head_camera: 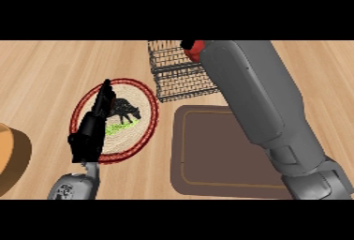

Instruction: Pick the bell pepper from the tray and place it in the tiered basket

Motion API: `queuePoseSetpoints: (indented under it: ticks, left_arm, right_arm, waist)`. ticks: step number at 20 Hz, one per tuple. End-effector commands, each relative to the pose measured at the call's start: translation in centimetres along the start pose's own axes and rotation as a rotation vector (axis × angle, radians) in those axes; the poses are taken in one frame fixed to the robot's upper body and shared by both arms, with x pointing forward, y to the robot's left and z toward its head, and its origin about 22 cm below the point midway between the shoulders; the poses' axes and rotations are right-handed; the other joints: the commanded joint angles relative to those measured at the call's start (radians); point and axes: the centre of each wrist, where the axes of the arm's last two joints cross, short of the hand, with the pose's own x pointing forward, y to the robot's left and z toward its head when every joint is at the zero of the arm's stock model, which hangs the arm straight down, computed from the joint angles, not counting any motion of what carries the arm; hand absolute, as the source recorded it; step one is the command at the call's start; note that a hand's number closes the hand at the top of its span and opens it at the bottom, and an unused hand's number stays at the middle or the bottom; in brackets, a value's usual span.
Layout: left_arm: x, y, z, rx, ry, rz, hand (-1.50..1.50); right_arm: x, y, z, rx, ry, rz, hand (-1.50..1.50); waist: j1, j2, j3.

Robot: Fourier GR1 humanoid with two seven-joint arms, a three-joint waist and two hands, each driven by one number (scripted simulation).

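A small red part of the bell pepper (pixel 198 47) shows at the far end of my right forearm, over the top of the black wire tiered basket (pixel 176 75). My right hand (pixel 186 44) is almost wholly hidden behind the forearm; a black sliver of it curls against the pepper. The brown tray (pixel 207 159) lies below the basket with nothing showing on its visible part, and the forearm crosses its right side. My left hand (pixel 90 131) is open with straight fingers, seen edge-on over a plate.
A round red-rimmed plate (pixel 142 101) with a dark animal picture lies left of the tray, under my left hand. A wooden bowl's rim (pixel 17 154) shows at the left edge. Bare wooden counter (pixel 55 65) stretches to the upper left.
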Motion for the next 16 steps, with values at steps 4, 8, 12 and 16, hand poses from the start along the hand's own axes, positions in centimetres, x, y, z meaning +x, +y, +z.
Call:
queuePoseSetpoints:
  ticks: [4,8,12,16]
  left_arm:
    - [-1.4,0.7,0.2,-0.017,0.004,0.009,0.00]
    - [-0.9,1.1,-0.7,0.018,0.009,-0.001,0.00]
    - [-1.5,1.7,0.5,0.028,0.018,-0.003,0.00]
    - [-0.5,1.3,1.0,0.043,0.019,-0.005,0.00]
  right_arm:
    - [-2.1,-0.4,-1.4,-0.062,0.017,-0.304,-1.50]
    - [-3.9,-3.8,-1.7,-0.179,0.070,-0.431,-1.50]
    - [-7.0,-3.7,-1.3,-0.212,0.219,-0.495,-1.50]
    - [-14.1,-6.0,-0.7,-0.258,0.255,-0.617,-1.50]
  waist:
    - [0.001,0.001,0.000]
    - [-0.020,-0.005,0.000]
    - [-0.028,-0.010,0.000]
    - [-0.044,-0.018,0.002]
